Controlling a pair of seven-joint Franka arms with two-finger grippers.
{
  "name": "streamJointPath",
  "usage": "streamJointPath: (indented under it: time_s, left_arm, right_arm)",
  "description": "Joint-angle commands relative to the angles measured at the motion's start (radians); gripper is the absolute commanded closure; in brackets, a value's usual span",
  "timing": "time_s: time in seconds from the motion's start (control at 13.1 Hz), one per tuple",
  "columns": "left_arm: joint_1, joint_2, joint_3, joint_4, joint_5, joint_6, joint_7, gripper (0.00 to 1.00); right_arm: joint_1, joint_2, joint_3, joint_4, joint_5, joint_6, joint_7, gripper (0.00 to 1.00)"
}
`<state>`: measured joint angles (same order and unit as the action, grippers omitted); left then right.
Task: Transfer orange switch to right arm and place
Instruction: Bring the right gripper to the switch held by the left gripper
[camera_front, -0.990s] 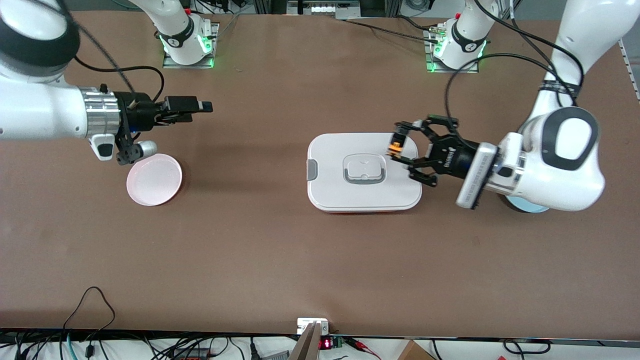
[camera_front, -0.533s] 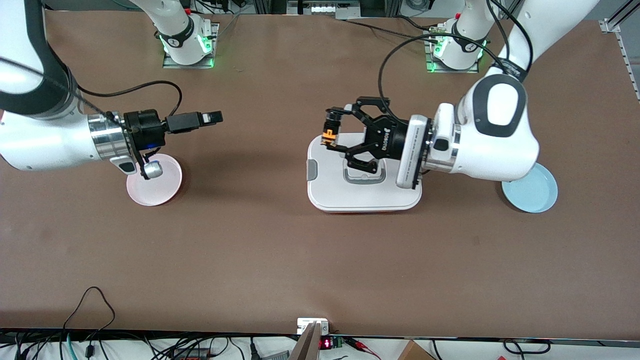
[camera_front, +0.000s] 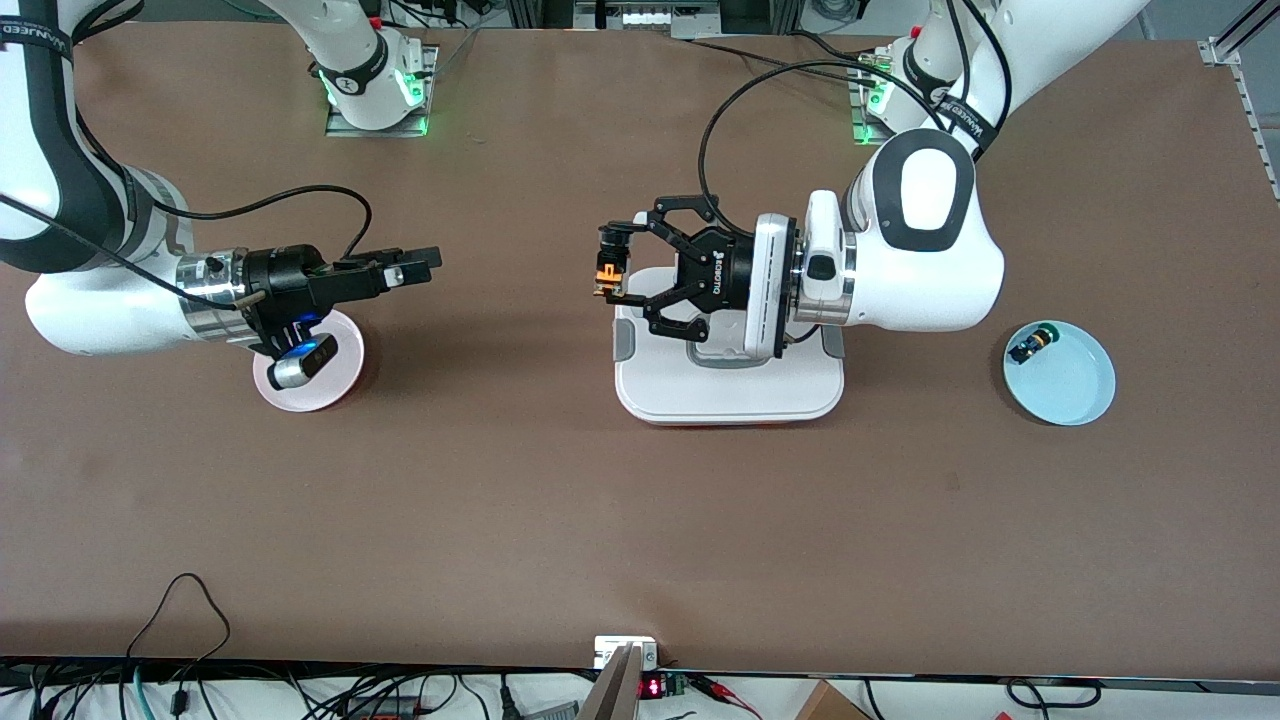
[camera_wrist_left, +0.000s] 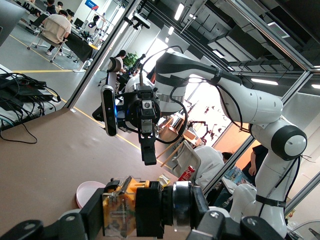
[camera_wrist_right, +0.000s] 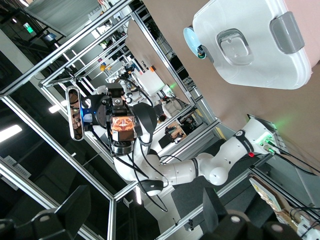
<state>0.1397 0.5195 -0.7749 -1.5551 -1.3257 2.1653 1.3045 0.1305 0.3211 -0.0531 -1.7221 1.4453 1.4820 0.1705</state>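
Observation:
My left gripper (camera_front: 612, 266) is shut on the orange switch (camera_front: 605, 270) and holds it in the air over the edge of the white lidded box (camera_front: 730, 390) that faces the right arm's end. In the left wrist view the orange switch (camera_wrist_left: 120, 212) fills the gap in my left gripper (camera_wrist_left: 147, 216). My right gripper (camera_front: 418, 264) is open and empty, level over the table beside the pink plate (camera_front: 312, 388), and points at the switch. The right wrist view shows my right gripper (camera_wrist_right: 147, 210) with its fingers (camera_wrist_right: 75, 210) wide apart, and the switch (camera_wrist_right: 123, 127) farther off.
A light blue plate (camera_front: 1075, 390) at the left arm's end holds a black part with a green tip (camera_front: 1030, 347). The pink plate (camera_wrist_left: 87, 192) lies under the right wrist. Bare brown table lies between the two grippers.
My left arm has carried the switch across the white box toward the right arm, uncovering the blue plate. My right gripper has shifted slightly.

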Motion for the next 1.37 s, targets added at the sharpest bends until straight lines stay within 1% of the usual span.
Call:
streamJointPath:
  time_s: [0.0,0.15,0.46,0.61,0.69,0.84,0.99,1.07,1.22,1.29]
  left_arm:
    - [0.006,-0.013,-0.007,-0.019,-0.037,0.014,0.038,0.73]
    - [0.001,-0.012,-0.007,-0.02,-0.035,0.014,0.038,0.73]
    - [0.0,-0.012,-0.007,-0.036,-0.037,0.013,0.042,0.73]
    - [0.003,-0.012,-0.007,-0.036,-0.035,0.008,0.044,0.73]
    - [0.003,-0.012,-0.007,-0.04,-0.035,0.008,0.044,0.73]
    - [0.003,-0.013,-0.007,-0.042,-0.035,0.007,0.044,0.73]
    - [0.006,-0.013,-0.007,-0.049,-0.035,0.004,0.045,0.73]
    - [0.008,-0.013,-0.007,-0.051,-0.033,0.004,0.045,0.73]
    - [0.009,-0.015,-0.009,-0.051,-0.035,0.004,0.045,0.73]
    - [0.009,-0.013,-0.007,-0.053,-0.035,0.004,0.045,0.73]
  right_arm:
    - [0.018,-0.024,0.002,-0.043,0.041,0.032,0.061,0.0]
    - [0.049,-0.025,0.002,-0.056,0.104,0.073,0.119,0.0]
    - [0.103,-0.025,0.002,-0.053,0.115,0.132,0.126,0.0]
    - [0.13,-0.02,0.002,-0.048,0.179,0.161,0.127,0.0]
    - [0.136,-0.019,0.002,-0.048,0.193,0.162,0.127,0.0]
    - [0.167,-0.011,0.004,-0.048,0.196,0.182,0.129,0.0]
    - [0.207,0.004,0.004,-0.048,0.198,0.233,0.13,0.0]
    - [0.218,0.009,0.004,-0.047,0.199,0.241,0.156,0.0]
    - [0.242,0.029,0.002,-0.047,0.268,0.251,0.191,0.0]
    - [0.251,0.03,0.004,-0.045,0.274,0.268,0.192,0.0]
